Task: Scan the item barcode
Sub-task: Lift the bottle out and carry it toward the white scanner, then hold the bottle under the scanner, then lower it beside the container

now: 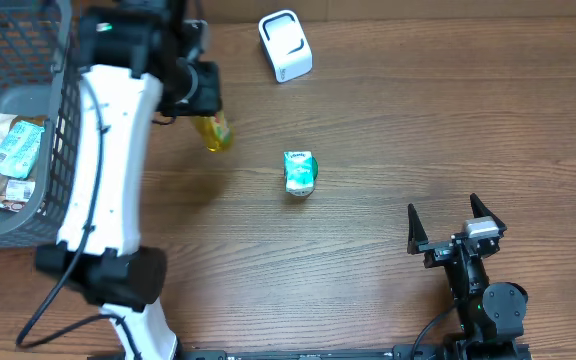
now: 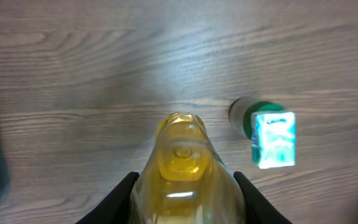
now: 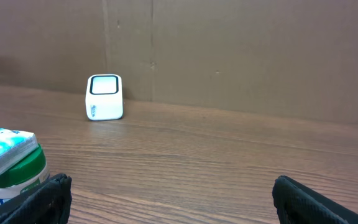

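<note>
The yellow bottle [image 1: 216,133] of clear liquid sits between the jaws of the left gripper [image 2: 185,198], which are drawn in narrow against its sides. It is over the far left part of the tabletop [image 1: 418,120], just right of the grey wire basket [image 1: 63,120]. Its lower end hangs clear of the wood. No barcode shows on it in any view.

The white barcode scanner [image 1: 285,45] stands near the far edge, to the right of the bottle and apart from it. A green-and-white carton-topped container [image 1: 299,172] stands near the middle. The right gripper [image 1: 456,222] waits by the near edge, jaws spread wide and empty.

Risks, as I judge them:
- The smooth, rounded bottle could slip or twist in the grip when tilted.
- The label may face away from the scanner window, so nothing reads.
- A low sweep toward the scanner might clip the container.
</note>
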Controlling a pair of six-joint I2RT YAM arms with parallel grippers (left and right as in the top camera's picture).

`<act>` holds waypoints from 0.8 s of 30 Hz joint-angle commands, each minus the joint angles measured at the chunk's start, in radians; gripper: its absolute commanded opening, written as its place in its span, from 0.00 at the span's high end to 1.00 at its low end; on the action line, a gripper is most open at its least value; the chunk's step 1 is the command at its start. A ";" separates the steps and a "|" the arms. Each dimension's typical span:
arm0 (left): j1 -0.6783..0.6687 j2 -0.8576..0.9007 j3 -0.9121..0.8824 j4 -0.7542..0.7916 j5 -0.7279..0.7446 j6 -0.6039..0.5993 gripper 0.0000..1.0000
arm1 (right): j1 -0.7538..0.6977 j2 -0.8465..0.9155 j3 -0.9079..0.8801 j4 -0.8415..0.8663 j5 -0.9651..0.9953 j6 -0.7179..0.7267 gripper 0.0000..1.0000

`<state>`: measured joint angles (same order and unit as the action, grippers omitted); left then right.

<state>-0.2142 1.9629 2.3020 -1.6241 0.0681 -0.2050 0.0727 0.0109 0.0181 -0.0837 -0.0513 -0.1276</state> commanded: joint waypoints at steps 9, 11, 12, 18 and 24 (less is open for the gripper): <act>-0.166 0.119 0.002 0.036 -0.202 -0.117 0.66 | -0.003 -0.008 -0.010 0.003 0.005 -0.001 0.00; -0.174 0.126 0.002 0.040 -0.203 -0.117 0.66 | -0.003 -0.008 -0.010 0.003 0.005 -0.001 0.00; -0.175 0.130 0.002 0.040 -0.203 -0.117 0.66 | -0.003 -0.008 -0.010 0.003 0.005 -0.001 0.00; -0.171 0.143 0.001 0.039 -0.211 -0.117 0.65 | -0.003 -0.008 -0.010 0.003 0.005 -0.001 0.00; -0.172 0.143 -0.029 0.046 -0.233 -0.117 0.65 | -0.003 -0.008 -0.010 0.003 0.005 -0.001 0.00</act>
<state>-0.3904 2.0972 2.2936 -1.5856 -0.1329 -0.3084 0.0727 0.0109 0.0181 -0.0834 -0.0509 -0.1280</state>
